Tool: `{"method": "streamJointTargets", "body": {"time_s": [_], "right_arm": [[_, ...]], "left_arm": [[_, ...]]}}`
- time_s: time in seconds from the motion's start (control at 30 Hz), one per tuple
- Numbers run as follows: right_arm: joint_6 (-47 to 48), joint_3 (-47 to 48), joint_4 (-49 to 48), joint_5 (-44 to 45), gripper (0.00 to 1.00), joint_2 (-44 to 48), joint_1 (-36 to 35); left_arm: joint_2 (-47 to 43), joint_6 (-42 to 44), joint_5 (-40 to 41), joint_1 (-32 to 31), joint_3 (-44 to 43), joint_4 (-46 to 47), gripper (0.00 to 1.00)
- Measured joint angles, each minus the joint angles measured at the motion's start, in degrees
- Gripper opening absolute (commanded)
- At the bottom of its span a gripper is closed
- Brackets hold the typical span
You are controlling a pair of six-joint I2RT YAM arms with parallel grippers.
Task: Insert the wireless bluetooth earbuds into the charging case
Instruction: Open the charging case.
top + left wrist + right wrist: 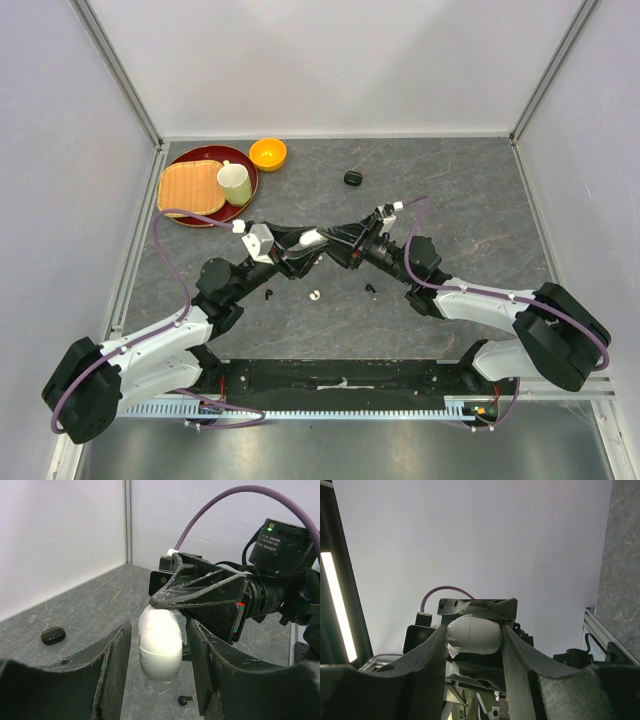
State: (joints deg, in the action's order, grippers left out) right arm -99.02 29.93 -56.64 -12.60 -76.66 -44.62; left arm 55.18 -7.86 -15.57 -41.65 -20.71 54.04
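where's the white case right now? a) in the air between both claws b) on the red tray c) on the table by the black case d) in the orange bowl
a: the right claw pinches the white case clear of the table, with the left claw straddling it.
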Motion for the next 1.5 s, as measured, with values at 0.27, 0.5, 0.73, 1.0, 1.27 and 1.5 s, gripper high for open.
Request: {"method": "streamJointTargets", "body": {"time_s": [0.27,0.5,0.73,1.0,1.27,1.5], "right_arm": [[-0.2,0.0,-1.2,0.0,0.0,-0.1,-0.2],[-0.5,0.0,-2.4,0.5,0.0,-0.1,-0.4],[-0.7,0.0,-2.8,2.1,0.0,-0.5,-1.8],[-1.3,0.0,-4.0,2.5,0.36,-1.4,-1.8],[1.5,-1.3,-3.9,4.6,0.93,-0.3,-2.0],[17.7,0.4,12.4,7.3,0.98,10.0,0.9]], "left_arm": [[0.0,0.0,0.0,0.0,0.0,-0.4,0.59],[0.0,-0.1,0.1,0.0,0.0,-0.6,0.44],[0.1,-0.3,0.0,-0.1,0.0,-0.3,0.31],[0.3,-0.3,0.5,-0.1,0.0,-0.1,0.02],[-0.3,-0.3,0.4,-0.1,0.8,0.5,0.02],[-3.0,-0.3,0.0,-0.1,4.2,3.6,0.02]]}}
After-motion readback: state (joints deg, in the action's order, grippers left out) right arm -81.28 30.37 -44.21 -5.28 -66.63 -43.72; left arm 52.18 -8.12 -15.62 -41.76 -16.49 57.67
